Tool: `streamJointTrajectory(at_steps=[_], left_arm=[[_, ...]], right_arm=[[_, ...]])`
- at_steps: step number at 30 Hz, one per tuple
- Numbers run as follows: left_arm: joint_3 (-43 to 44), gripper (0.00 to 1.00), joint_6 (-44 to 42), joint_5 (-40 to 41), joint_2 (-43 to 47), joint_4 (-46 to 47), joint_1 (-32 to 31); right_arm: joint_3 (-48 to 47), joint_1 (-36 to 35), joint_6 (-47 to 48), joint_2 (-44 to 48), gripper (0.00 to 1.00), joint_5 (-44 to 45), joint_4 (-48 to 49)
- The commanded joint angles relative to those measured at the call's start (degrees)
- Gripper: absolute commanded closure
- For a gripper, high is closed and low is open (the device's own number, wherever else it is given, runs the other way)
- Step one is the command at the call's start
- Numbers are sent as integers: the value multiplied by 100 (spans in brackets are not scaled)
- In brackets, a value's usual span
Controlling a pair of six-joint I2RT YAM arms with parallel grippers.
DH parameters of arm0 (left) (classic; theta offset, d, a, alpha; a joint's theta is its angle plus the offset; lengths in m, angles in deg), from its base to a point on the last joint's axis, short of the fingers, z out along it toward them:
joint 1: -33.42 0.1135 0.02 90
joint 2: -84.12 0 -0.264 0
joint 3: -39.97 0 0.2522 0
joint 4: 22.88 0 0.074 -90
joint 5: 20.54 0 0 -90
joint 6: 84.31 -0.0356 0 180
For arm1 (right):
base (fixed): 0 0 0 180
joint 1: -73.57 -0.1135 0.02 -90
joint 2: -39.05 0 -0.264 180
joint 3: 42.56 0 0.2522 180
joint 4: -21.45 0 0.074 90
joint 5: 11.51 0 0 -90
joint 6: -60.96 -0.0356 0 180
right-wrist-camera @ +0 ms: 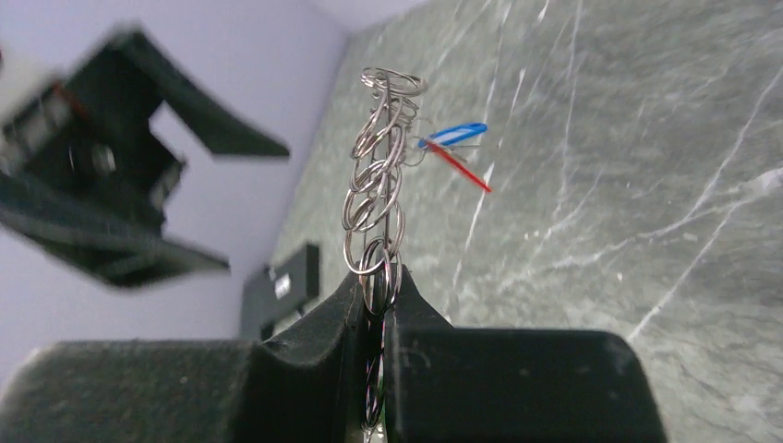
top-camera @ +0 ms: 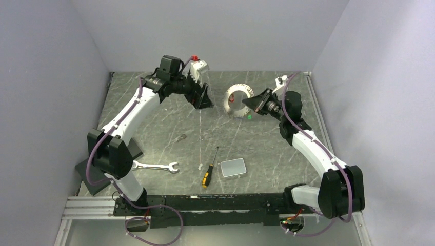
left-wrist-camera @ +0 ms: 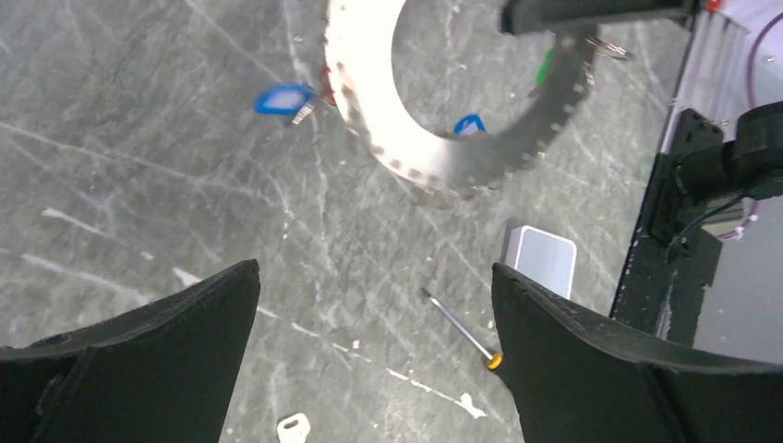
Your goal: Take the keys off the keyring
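The right gripper [right-wrist-camera: 374, 305] pinches the keyring [top-camera: 237, 100], tagged keys [left-wrist-camera: 284, 99] hanging from it, while the left gripper [left-wrist-camera: 374, 269] gapes empty and one loose key [left-wrist-camera: 294, 427] lies on the table [left-wrist-camera: 138, 185].

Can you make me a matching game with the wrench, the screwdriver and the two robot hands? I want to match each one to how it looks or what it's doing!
Things:
1. wrench
2. screwdriver
3. left gripper
4. right gripper

Looks or doings:
A. shut on the keyring
B. yellow and black handle
C. open wide, holding nothing
D. all silver, lying flat

Pairs: 1-D, 2-B, 3-C, 4-A
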Motion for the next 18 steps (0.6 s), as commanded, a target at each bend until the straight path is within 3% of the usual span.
streamJointTrajectory(at_steps=[1, 8, 12, 14, 18], left_arm=[[-417, 1, 602, -525, 471, 920, -67], [-643, 4, 940, -305, 380, 1283, -301], [-306, 4, -224, 873, 264, 866, -985], [-179, 4, -1126, 1947, 218, 702, -1379], [-211, 4, -2320, 3416, 165, 919, -1834]], right_arm=[[-244, 70, -1904, -243, 100, 1125, 1206], [-1080, 37, -2712, -679, 100, 1913, 139], [-996, 37, -2963, -696, 100, 1801, 145], [-970, 28, -2987, -663, 100, 1754, 92], [-931, 22, -3128, -678, 100, 1651, 102]])
